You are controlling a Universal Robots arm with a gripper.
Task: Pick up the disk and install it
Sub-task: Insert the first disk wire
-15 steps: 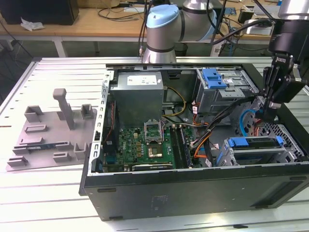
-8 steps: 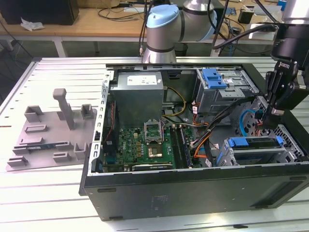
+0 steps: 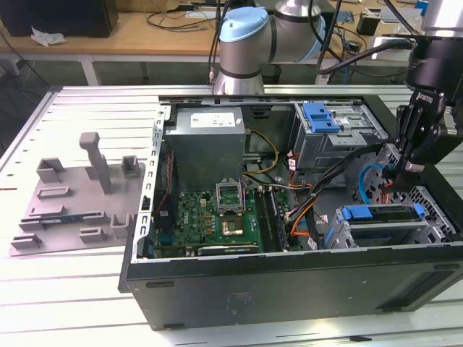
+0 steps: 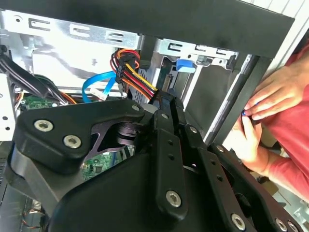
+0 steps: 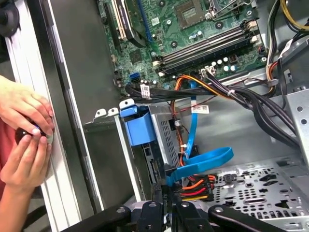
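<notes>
Exterior view: tool point(image 3: 392, 181) hangs inside the case point(image 3: 289, 289) just above the disk point(image 3: 381, 214), already sitting in its drive cage point(image 3: 436, 210) toward the worktop point(image 3: 72, 289) edge at the exterior view's right; jaws drawn together, a cable plug held; seating it wants square pressure, clear of the cables point(image 3: 340, 170)

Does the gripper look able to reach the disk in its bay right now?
Probably yes, though it is tight. The gripper hangs close above the disk, nothing solid between them, but a blue cable and coloured wires crowd the gap.

Black tool point(image 3: 402, 172), green motherboard point(image 3: 210, 217), blue cable point(image 5: 203, 162), grey fixture point(image 3: 72, 206).
</notes>
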